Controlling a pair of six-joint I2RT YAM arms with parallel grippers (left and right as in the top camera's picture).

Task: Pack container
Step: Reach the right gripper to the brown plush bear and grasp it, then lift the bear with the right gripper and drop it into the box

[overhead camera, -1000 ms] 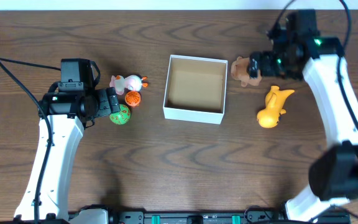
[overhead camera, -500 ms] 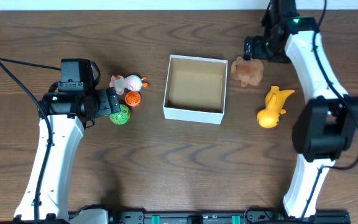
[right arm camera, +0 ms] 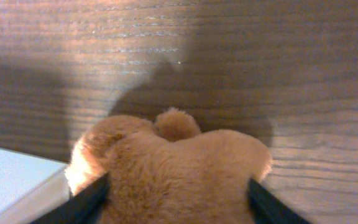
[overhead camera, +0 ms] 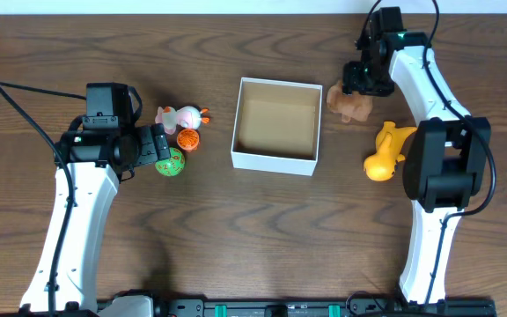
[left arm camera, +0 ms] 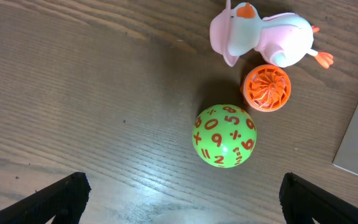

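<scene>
The container (overhead camera: 273, 161), a white box with a tan inside, stands open-topped mid-table; its corner shows in the right wrist view (right arm camera: 11, 180). Just right of it lies a brown plush toy (overhead camera: 343, 106). My right gripper (overhead camera: 359, 86) is over it, and its dark fingers (right arm camera: 86, 202) press both sides of the plush (right arm camera: 173, 168). My left gripper (left arm camera: 182, 202) is open high above bare wood, short of a green number ball (left arm camera: 224, 137).
An orange ribbed ball (left arm camera: 266, 88) and a pink-and-white duck toy (left arm camera: 260, 38) lie beyond the green ball (overhead camera: 171, 163), left of the box. A yellow duck toy (overhead camera: 384, 151) lies right of the box, in front of the plush.
My right arm swung back and left and came down over the plush, and its jaws narrowed onto the toy's sides. The left arm and the toys on the left have not moved.
</scene>
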